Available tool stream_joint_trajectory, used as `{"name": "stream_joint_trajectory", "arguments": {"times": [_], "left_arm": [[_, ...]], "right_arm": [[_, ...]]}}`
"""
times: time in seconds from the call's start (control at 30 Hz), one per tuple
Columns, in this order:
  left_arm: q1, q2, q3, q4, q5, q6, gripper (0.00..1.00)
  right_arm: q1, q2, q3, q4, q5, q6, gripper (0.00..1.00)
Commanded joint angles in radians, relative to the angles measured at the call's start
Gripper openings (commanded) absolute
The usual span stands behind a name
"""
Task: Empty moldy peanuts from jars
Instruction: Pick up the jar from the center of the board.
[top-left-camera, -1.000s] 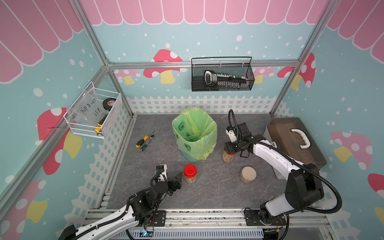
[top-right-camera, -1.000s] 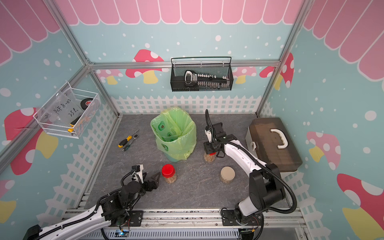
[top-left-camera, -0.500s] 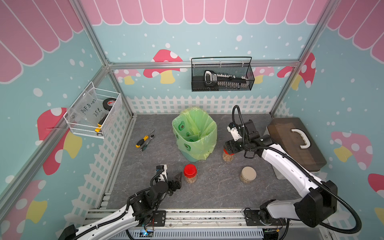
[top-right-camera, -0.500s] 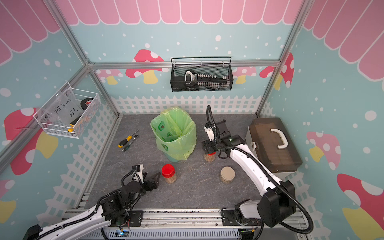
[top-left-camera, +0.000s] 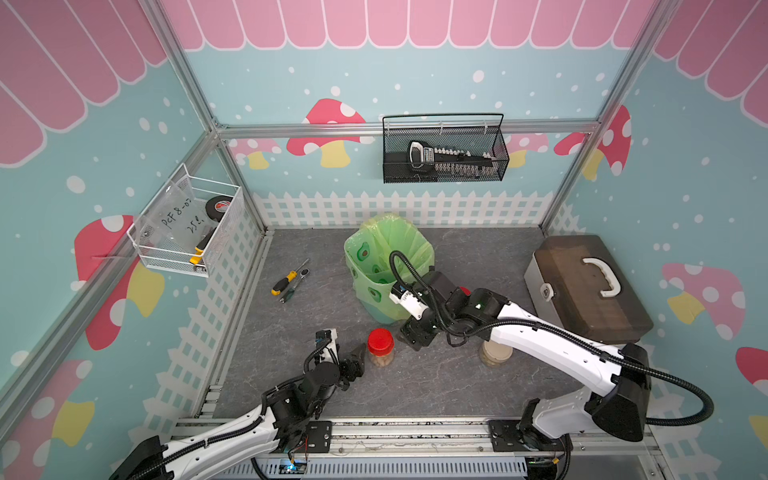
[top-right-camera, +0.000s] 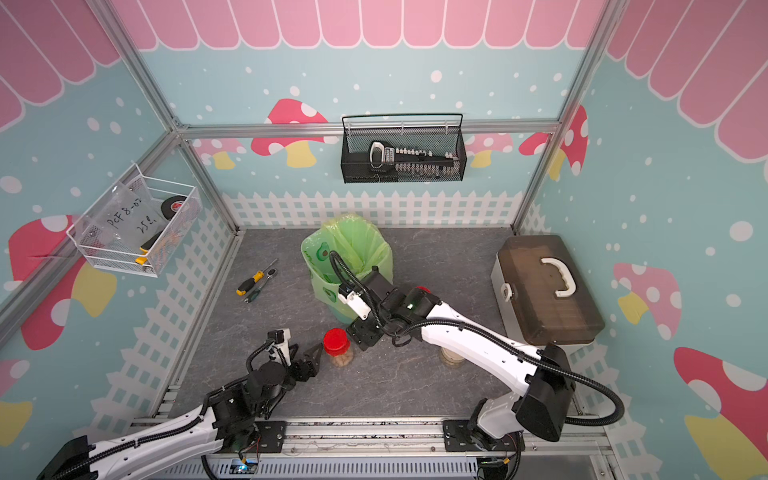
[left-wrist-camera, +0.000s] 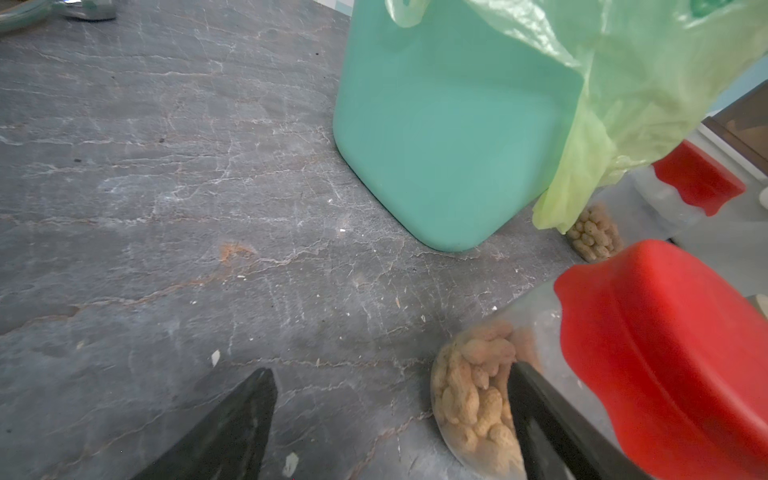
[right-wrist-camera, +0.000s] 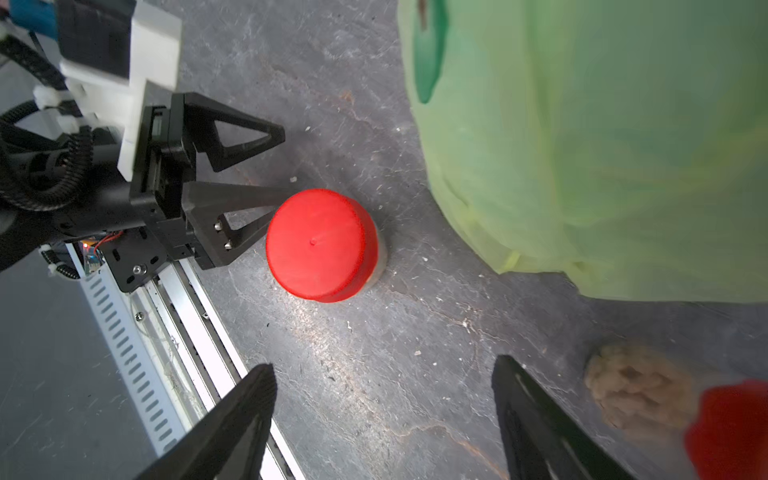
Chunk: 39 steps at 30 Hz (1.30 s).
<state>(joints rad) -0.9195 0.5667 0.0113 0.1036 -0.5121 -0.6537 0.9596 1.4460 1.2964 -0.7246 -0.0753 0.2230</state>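
Note:
A jar with a red lid (top-left-camera: 380, 341) (top-right-camera: 336, 342) (right-wrist-camera: 318, 243) stands near the front, moldy peanuts (left-wrist-camera: 473, 390) showing through its clear wall. My left gripper (top-left-camera: 354, 362) (top-right-camera: 311, 362) (left-wrist-camera: 390, 399) is open beside it; one finger (left-wrist-camera: 540, 419) is at the jar's side, and the jar is not between the fingers. My right gripper (top-left-camera: 417, 337) (top-right-camera: 365, 337) (right-wrist-camera: 382, 399) hangs open and empty just behind that jar. A second red-lidded jar (left-wrist-camera: 698, 178) (right-wrist-camera: 731, 424) stands by the bin, mostly hidden under my right arm. The beige-lidded jar (top-left-camera: 496, 353) sits further right.
The teal bin lined with a green bag (top-left-camera: 388, 266) (left-wrist-camera: 449, 124) stands mid-table behind the jars. A brown toolbox (top-left-camera: 586, 286) fills the right side. A screwdriver (top-left-camera: 286, 280) lies at the left. The metal rail (right-wrist-camera: 199, 324) runs along the front edge.
My right gripper opened, let go of the jar by the bin and swung forward and left toward the front red-lidded jar. The left arm has barely moved.

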Motion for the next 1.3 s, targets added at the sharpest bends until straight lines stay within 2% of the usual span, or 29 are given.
{"name": "stream_joint_trajectory", "arguments": {"times": [0.0, 0.2, 0.6, 0.87, 1.03, 1.27], "left_arm": [[-0.005, -0.004, -0.014, 0.065, -0.005, 0.01, 0.88], [-0.004, 0.022, -0.02, 0.115, 0.029, 0.029, 0.89], [-0.005, 0.135, -0.027, 0.186, 0.071, 0.032, 0.91], [-0.005, 0.063, -0.019, 0.106, 0.084, 0.037, 0.93], [-0.005, 0.064, -0.02, 0.099, 0.087, 0.034, 0.93], [-0.007, 0.131, -0.022, 0.139, 0.109, 0.029, 0.94]], "right_arm": [[0.032, 0.009, -0.007, 0.071, 0.032, 0.028, 0.84], [0.04, 0.027, -0.035, 0.174, -0.008, 0.07, 0.87], [0.09, 0.115, -0.048, 0.182, 0.091, 0.106, 0.89], [0.137, 0.186, -0.018, 0.166, 0.186, 0.13, 0.89], [0.143, 0.192, -0.025, 0.162, 0.222, 0.148, 0.82], [0.145, 0.139, -0.092, 0.228, 0.219, 0.177, 0.62]]}}
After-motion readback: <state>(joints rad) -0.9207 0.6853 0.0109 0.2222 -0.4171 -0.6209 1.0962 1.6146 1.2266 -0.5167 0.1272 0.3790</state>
